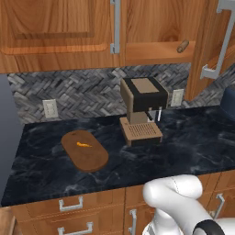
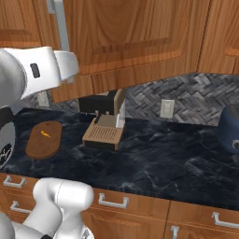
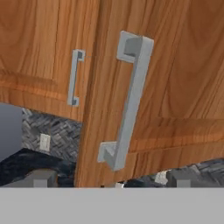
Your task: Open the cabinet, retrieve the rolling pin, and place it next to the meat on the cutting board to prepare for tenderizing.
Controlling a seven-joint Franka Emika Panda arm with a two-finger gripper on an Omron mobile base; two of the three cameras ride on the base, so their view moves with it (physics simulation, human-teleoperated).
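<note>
The cabinet door (image 1: 212,50) stands swung open at the right, showing its wooden shelf. The rolling pin (image 1: 183,46) lies on that shelf, small and brown. On the black counter to the left lies the oval cutting board (image 1: 85,150) (image 2: 44,139) with the orange meat (image 1: 83,144) (image 2: 45,134) on it. In the hand view my gripper (image 3: 113,181) is open, its fingertips (image 3: 41,178) spread wide and holding nothing. The door's silver bar handle (image 3: 129,100) hangs just ahead of them, apart from both.
A coffee machine (image 1: 142,110) (image 2: 105,126) stands mid-counter below the open cabinet. A neighbouring closed cabinet door with its handle (image 1: 114,27) sits to the left. A dark blue pot (image 2: 231,128) stands at the counter's right. Drawers (image 1: 71,204) run below the counter edge.
</note>
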